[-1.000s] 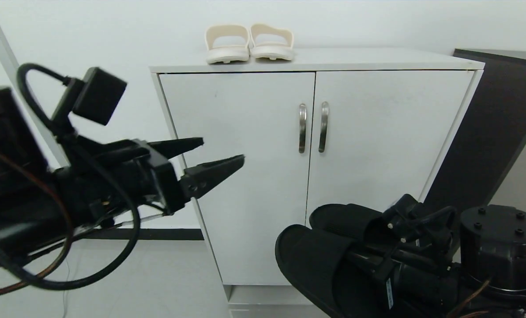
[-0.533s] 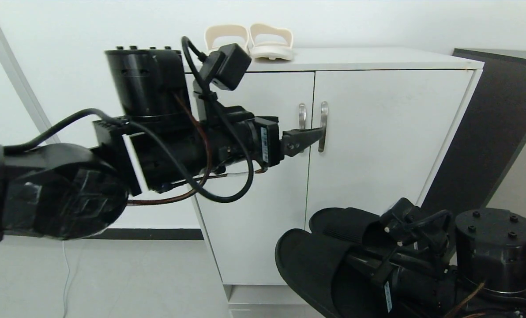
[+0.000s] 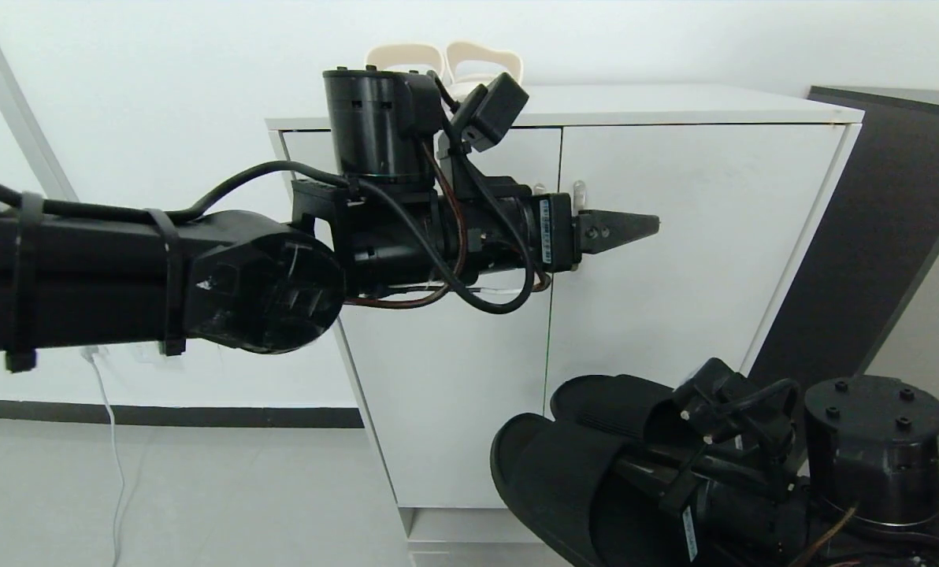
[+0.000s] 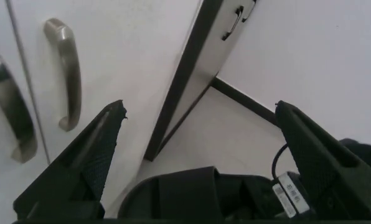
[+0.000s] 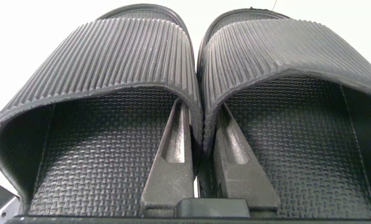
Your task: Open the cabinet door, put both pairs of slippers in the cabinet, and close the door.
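Pinching the black slippers (image 3: 564, 465) together where their straps meet, one finger inside each, the right gripper (image 5: 201, 134) holds the pair low, just in front of the cabinet's (image 3: 674, 102) right door (image 3: 698, 236). Higher up, the left gripper (image 4: 199, 109) is spread wide at the door handles (image 4: 64, 81); whether it touches them, I cannot tell. Both doors are shut. On top, at the front, the cream slippers (image 3: 481, 59) sit side by side.

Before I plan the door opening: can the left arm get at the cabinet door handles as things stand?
Probably yes: the open left claw hangs close to the handles, with nothing between them; it sits a little aside, before the right door.
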